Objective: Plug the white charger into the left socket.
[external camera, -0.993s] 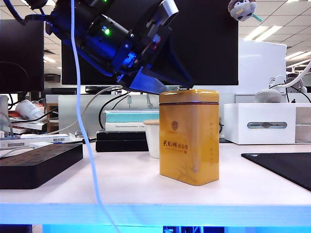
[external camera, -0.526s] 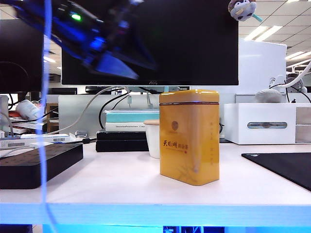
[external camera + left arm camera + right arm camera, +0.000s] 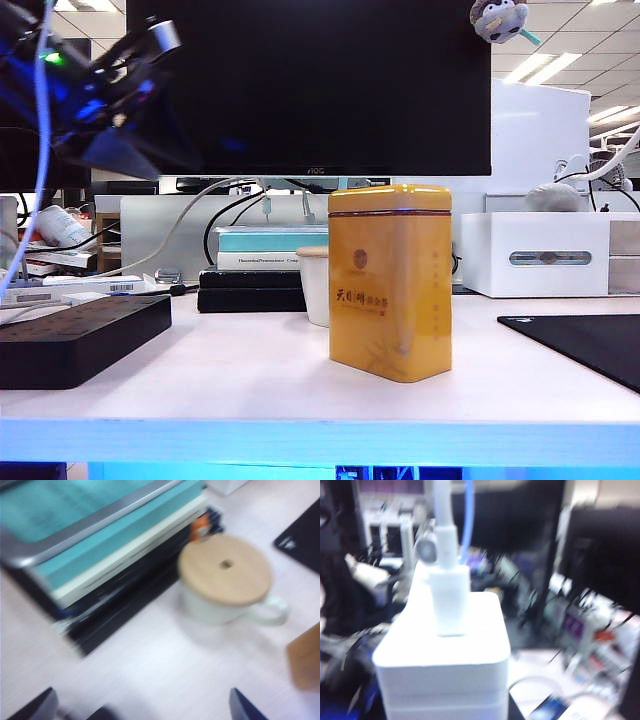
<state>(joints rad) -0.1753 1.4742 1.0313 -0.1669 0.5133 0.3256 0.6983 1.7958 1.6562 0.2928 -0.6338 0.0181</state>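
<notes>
Left gripper (image 3: 142, 707) now leftward; charger (image 3: 442, 650) wrist-only.

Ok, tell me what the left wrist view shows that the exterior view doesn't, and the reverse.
Only the left wrist view shows the round wooden lid, with a hole, covering the white ceramic mug, and the open left gripper over bare table. Only the exterior view shows the flat matte black power strip, the black monitor and the whole yellow tin box. Both show the mug, the stacked teal and black books and the black mat.
</notes>
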